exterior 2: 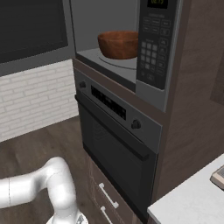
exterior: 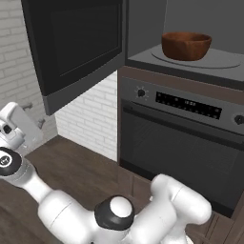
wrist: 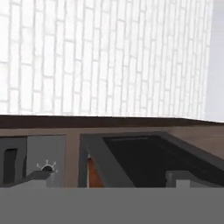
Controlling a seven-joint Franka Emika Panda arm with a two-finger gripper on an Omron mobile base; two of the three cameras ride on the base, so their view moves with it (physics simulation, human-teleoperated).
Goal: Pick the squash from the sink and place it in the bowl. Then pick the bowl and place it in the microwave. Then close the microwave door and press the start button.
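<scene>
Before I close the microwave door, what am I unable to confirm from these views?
- Bowl contents: in both base views its own wall hides the inside, so what it holds cannot be told.
- Start button: the microwave keypad in the right base view is too small to read.
- Microwave door: its top is cut off by the upper edge of the left base view.

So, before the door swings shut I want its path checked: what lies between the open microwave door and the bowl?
Nothing. In the left base view, the microwave door stands open beside the cavity, and the bowl sits inside on the turntable; the stretch between is bare.
</scene>
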